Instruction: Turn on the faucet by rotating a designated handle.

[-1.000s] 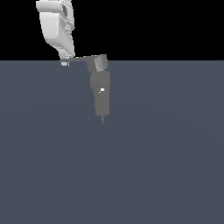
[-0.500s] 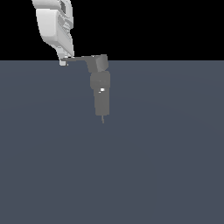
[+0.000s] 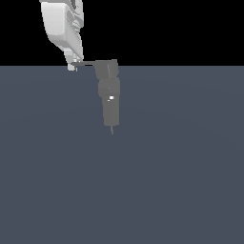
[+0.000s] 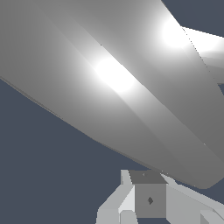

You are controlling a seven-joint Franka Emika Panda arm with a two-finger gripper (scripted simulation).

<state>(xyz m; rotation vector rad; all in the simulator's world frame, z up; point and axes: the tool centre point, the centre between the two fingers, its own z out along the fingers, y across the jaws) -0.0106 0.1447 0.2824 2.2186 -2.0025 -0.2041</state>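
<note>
The grey faucet (image 3: 110, 97) stands on the flat floor, an upright column with a white glint under an angular top block. Its handle (image 3: 86, 64), a thin grey blade, sticks out of that block toward the exterior view's left. My white gripper (image 3: 72, 66) comes down from above and its tip sits at the blade's free end, touching or nearly touching it. In the exterior view its fingers are too small to separate. The wrist view is filled by a large shiny white surface, part of my own arm, with the handle only a small grey block at the bottom, between the fingertips.
A plain dark blue-grey floor (image 3: 171, 181) spreads around the faucet, under a black background. Nothing else stands on it.
The gripper has shifted slightly toward the exterior view's right, and the handle's tip has followed it a little. The faucet column is unchanged.
</note>
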